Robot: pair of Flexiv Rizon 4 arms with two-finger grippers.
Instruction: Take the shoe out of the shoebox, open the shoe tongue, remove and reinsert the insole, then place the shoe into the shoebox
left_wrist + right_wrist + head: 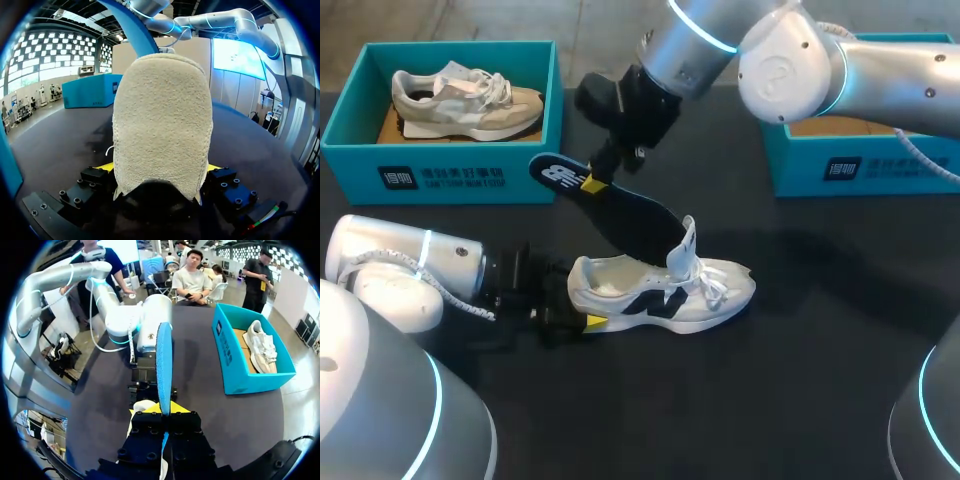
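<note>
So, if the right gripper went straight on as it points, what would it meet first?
Likely the left gripper or its wrist, just behind the white sneaker's heel; depth is unclear.

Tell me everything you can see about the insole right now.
The insole is a thin, foam-like piece. The face that shows is dark with a white mark near the heel, and its edge is blue. My right hand pinches it near the heel end and holds it tilted in the air, toe end down in the opening of the white shoe, behind the raised tongue.
</note>
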